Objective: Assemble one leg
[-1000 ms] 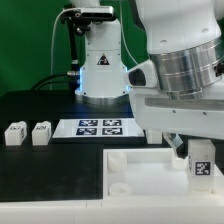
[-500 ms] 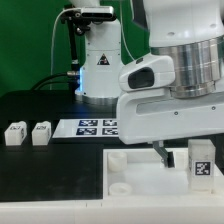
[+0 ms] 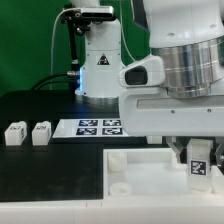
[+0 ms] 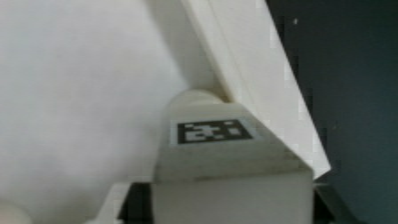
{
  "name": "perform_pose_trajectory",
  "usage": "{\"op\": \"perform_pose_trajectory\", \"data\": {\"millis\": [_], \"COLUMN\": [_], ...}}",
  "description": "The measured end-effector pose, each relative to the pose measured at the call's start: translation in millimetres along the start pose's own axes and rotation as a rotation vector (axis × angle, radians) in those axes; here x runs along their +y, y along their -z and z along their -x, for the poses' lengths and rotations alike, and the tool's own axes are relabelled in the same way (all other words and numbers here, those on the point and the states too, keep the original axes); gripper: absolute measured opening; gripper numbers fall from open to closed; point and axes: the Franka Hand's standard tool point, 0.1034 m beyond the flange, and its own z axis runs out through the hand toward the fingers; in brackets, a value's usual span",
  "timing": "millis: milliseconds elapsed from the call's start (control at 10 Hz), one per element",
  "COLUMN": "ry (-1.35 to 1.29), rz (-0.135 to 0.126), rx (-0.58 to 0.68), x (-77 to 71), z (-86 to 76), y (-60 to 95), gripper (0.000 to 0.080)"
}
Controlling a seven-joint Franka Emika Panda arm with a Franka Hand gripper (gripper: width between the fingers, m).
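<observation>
I had the end effector (image 3: 190, 150) low over the white panel (image 3: 140, 170) at the exterior view's right, and it appeared clenched on the leg (image 3: 200, 160), with the fingers visible on either side. The wrist view showed the leg (image 4: 217, 150) standing against the panel's raised edge. I judged this the seating step; next I needed to align and twist it in. Three spare legs (image 3: 28, 133) sat on the tabletop (image 3: 50, 170).

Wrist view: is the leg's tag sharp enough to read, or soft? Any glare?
Wrist view: the leg fills the near field, its tag soft but its pattern discernible; the white panel is evenly bright, without detail. Exterior view: the arm housing looms large and blurred; the marker board is sharper.
</observation>
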Motion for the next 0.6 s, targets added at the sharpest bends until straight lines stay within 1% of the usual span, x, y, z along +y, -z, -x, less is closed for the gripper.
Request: {"op": "perform_pose_trajectory", "data": {"millis": [100, 200, 300, 400, 600], "ry": [-0.119, -0.293, -0.478, -0.67, -0.988], "rz": [0.003, -0.007, -0.036, -0.085, -0.098], "rx": [-0.009, -0.018, -0.035, -0.066, -0.106], "x": [-0.3, 0.2, 2.7, 5.9, 1.4], "z": [0.6, -0.6, -2.8, -3.2, -0.1], "y": [0.8, 1.3, -0.1, -0.8, -0.7], "gripper": [0.0294, 0.0294, 0.0294, 0.0294, 0.0294]}}
